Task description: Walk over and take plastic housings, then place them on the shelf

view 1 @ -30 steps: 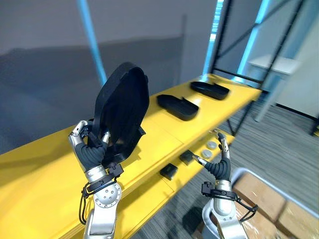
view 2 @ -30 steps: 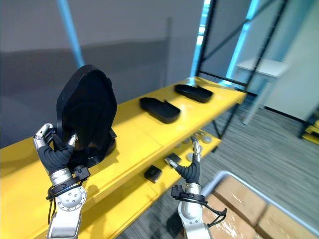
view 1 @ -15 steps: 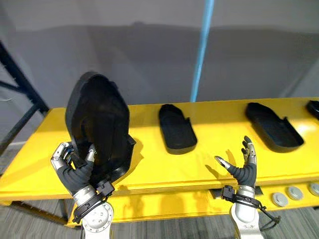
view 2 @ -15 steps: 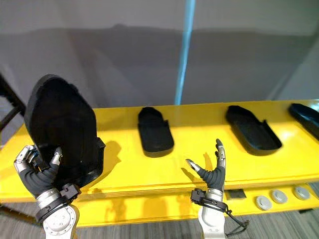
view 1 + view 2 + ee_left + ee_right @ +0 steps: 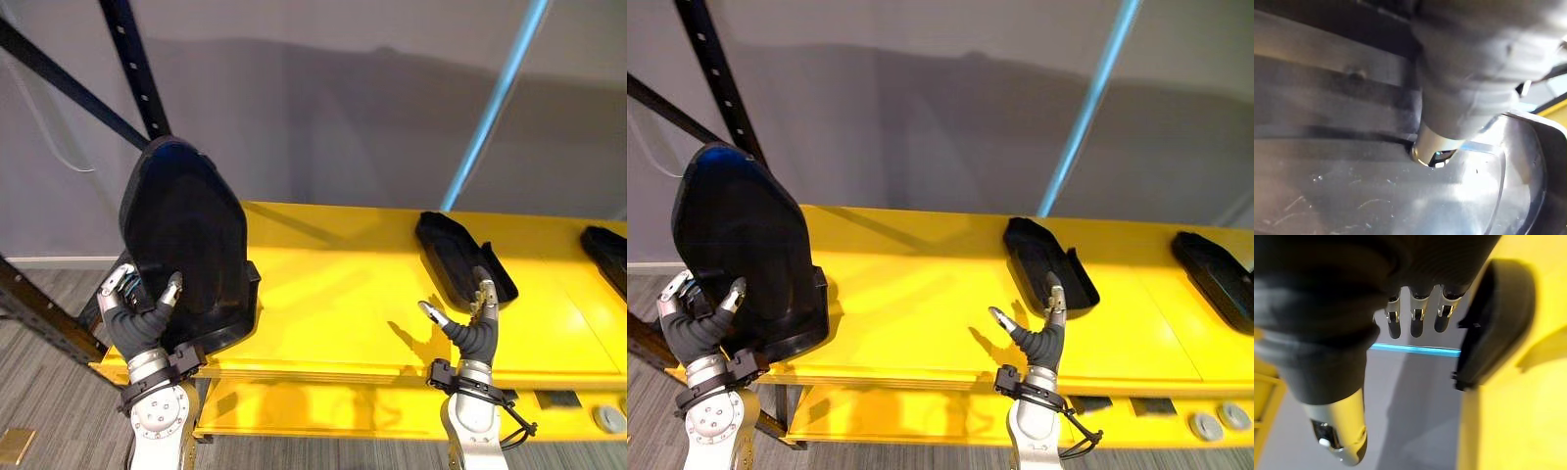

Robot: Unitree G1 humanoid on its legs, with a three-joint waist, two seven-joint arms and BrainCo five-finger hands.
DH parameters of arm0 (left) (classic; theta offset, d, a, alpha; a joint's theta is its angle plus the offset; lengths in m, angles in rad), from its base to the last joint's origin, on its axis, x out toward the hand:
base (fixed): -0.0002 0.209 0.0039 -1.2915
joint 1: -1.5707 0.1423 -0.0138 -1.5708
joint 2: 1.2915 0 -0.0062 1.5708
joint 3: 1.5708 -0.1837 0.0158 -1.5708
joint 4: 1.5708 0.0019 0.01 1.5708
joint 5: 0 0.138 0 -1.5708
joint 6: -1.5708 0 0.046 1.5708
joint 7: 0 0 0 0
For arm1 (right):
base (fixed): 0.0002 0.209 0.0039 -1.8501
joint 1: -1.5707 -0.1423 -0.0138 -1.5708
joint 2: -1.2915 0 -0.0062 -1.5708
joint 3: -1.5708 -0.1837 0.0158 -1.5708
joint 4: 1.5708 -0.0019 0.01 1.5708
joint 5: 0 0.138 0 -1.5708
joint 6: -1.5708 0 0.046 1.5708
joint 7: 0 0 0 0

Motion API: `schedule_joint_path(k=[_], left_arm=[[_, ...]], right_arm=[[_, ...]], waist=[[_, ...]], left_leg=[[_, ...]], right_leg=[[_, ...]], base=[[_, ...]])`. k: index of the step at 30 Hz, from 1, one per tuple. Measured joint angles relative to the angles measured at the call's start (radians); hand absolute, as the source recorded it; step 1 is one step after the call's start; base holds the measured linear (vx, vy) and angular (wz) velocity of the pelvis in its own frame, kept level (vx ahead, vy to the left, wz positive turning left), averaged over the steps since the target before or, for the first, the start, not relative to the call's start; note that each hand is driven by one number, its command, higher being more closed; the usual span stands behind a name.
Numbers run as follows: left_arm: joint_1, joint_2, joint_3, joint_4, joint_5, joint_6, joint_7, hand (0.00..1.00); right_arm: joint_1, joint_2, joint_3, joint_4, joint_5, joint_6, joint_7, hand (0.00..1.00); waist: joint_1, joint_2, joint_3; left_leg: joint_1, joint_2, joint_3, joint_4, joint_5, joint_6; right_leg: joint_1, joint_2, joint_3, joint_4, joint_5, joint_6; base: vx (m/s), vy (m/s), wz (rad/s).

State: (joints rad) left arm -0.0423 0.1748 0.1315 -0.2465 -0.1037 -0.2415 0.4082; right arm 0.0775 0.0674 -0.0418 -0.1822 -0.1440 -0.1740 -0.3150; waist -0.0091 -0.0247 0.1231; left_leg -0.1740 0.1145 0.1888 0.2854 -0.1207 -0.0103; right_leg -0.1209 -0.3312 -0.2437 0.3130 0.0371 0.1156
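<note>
A large black plastic housing (image 5: 186, 245) stands upright in my left hand (image 5: 137, 321), whose fingers and thumb curl round its lower edge. It is over the left end of the yellow shelf (image 5: 333, 304); I cannot tell whether its bottom touches the board. The left wrist view has one finger (image 5: 1449, 117) lying on the housing's glossy inner face (image 5: 1352, 191). My right hand (image 5: 472, 331) is raised over the shelf's front edge, open and empty, its fingers (image 5: 1413, 318) straight. Just beyond it a second black housing (image 5: 456, 257) lies flat on the shelf, and a third housing (image 5: 1215, 279) lies at the far right.
A black rack upright (image 5: 132, 69) and its diagonal brace rise behind the shelf's left end. A light-blue strip (image 5: 500, 93) runs up the grey wall. On the lower shelf board at the right lie small dark parts (image 5: 1097, 403) and grey discs (image 5: 1205, 426). Bare yellow board lies between the housings.
The camera has swung left, so the shelf and the lying housings have slid right in the picture and the rack upright has come in. Both hands are as before.
</note>
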Motion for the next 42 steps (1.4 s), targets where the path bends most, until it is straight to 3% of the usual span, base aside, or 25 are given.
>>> schedule_joint_path(k=[1, 2, 3, 4, 6, 13, 16, 18, 23, 27, 33, 34, 42], left_arm=[[-0.015, 0.001, -0.002, 0.021, -0.015, 0.001, -0.015, 1.0], [-0.032, -0.004, -0.012, 0.048, -0.047, 0.001, -0.036, 1.0], [-0.049, -0.005, -0.022, 0.068, -0.086, 0.001, -0.056, 1.0], [-0.059, -0.005, -0.023, 0.078, -0.113, 0.001, -0.069, 1.0], [-0.086, -0.011, -0.022, 0.123, -0.203, 0.003, -0.099, 1.0], [-0.087, -0.012, -0.021, 0.159, -0.481, 0.019, -0.13, 1.0], [-0.092, 0.033, -0.038, 0.222, -0.57, 0.046, -0.133, 1.0], [-0.134, 0.112, -0.066, 0.271, -0.628, 0.077, -0.137, 1.0], [-0.303, 0.287, -0.139, 0.469, -0.661, 0.139, -0.155, 1.0], [-0.485, 0.438, -0.28, 0.673, -0.658, 0.178, -0.185, 1.0], [-0.596, 0.511, -0.32, 0.831, -0.577, 0.219, -0.217, 1.0], [-0.6, 0.523, -0.321, 0.841, -0.565, 0.225, -0.218, 0.0], [-0.661, 0.574, -0.354, 0.905, -0.469, 0.258, -0.241, 0.0]], right_arm=[[0.012, -0.002, 0.003, 0.0, 0.0, 0.001, 0.01, 0.0], [0.03, -0.004, 0.006, -0.001, 0.0, 0.001, 0.029, 0.0], [0.05, -0.007, 0.005, -0.003, 0.002, 0.001, 0.042, 0.0], [0.06, -0.008, 0.004, -0.003, 0.004, 0.001, 0.047, 0.0], [0.088, -0.015, 0.001, -0.004, 0.017, 0.006, 0.064, 0.0], [0.147, -0.06, 0.002, -0.082, 0.017, 0.01, 0.092, 0.0], [0.183, -0.094, 0.005, -0.087, 0.017, 0.013, 0.108, 0.0], [0.222, -0.117, 0.007, -0.087, 0.017, 0.023, 0.12, 0.0], [0.245, -0.154, 0.056, -0.097, 0.017, 0.031, 0.142, 0.0], [0.225, -0.186, 0.097, -0.12, 0.017, 0.029, 0.146, 0.0], [0.189, -0.194, 0.139, -0.122, 0.017, 0.004, 0.138, 0.0], [0.188, -0.193, 0.146, -0.122, 0.017, -0.001, 0.138, 0.0], [0.164, -0.201, 0.178, -0.122, 0.017, -0.011, 0.136, 0.0]], waist=[[-0.005, 0.001, 0.0], [-0.011, 0.007, 0.003], [-0.022, 0.012, 0.006], [-0.031, 0.012, 0.006], [-0.051, 0.035, 0.014], [-0.065, 0.044, 0.013], [-0.074, 0.05, 0.013], [-0.074, 0.062, 0.019], [-0.08, 0.08, 0.028], [-0.087, 0.08, 0.047], [-0.099, 0.078, 0.079], [-0.098, 0.078, 0.081], [-0.097, 0.076, 0.098]], left_leg=[[0.016, -0.006, 0.004, -0.019, 0.007, 0.005], [0.047, -0.014, 0.019, -0.051, 0.019, 0.006], [0.068, -0.025, 0.028, -0.078, 0.032, 0.006], [0.072, -0.031, 0.028, -0.09, 0.038, 0.007], [0.081, -0.031, 0.031, -0.12, 0.058, -0.001], [0.114, -0.013, 0.06, -0.25, 0.125, -0.028], [0.127, -0.014, 0.058, -0.282, 0.14, -0.032], [0.125, -0.018, 0.055, -0.302, 0.154, -0.029], [0.111, -0.025, 0.05, -0.331, 0.178, -0.025], [0.071, -0.025, 0.051, -0.333, 0.194, -0.022], [0.052, -0.019, 0.056, -0.337, 0.204, -0.021], [0.048, -0.017, 0.057, -0.337, 0.207, -0.022], [0.037, -0.005, 0.051, -0.35, 0.231, -0.024]], right_leg=[[0.006, 0.045, 0.029, 0.018, -0.063, 0.002], [0.019, 0.122, 0.071, 0.021, -0.151, -0.006], [0.035, 0.185, 0.098, -0.019, -0.188, -0.02], [0.046, 0.206, 0.1, -0.054, -0.195, -0.033], [0.071, 0.245, 0.147, -0.132, -0.154, -0.065], [0.063, 0.287, 0.179, -0.203, -0.103, -0.092], [0.067, 0.291, 0.177, -0.209, -0.102, -0.094], [0.059, 0.291, 0.174, -0.212, -0.101, -0.095], [0.035, 0.288, 0.169, -0.212, -0.096, -0.093], [-0.006, 0.289, 0.173, -0.215, -0.081, -0.093], [-0.033, 0.296, 0.187, -0.215, -0.07, -0.098], [-0.041, 0.3, 0.193, -0.215, -0.068, -0.1], [-0.061, 0.314, 0.202, -0.214, -0.058, -0.11]], base=[[-0.02, 0.094, -0.05], [0.02, 0.09, -0.24], [0.04, 0.078, -0.21], [0.06, 0.029, -0.01], [0.05, -0.013, -0.1], [0.01, -0.033, -0.18], [0.0, 0.0, 0.02], [-0.02, 0.009, 0.06], [-0.03, 0.017, 0.04], [-0.04, 0.011, -0.02], [-0.04, -0.008, -0.08], [-0.04, -0.026, -0.18], [-0.04, -0.024, -0.04]])
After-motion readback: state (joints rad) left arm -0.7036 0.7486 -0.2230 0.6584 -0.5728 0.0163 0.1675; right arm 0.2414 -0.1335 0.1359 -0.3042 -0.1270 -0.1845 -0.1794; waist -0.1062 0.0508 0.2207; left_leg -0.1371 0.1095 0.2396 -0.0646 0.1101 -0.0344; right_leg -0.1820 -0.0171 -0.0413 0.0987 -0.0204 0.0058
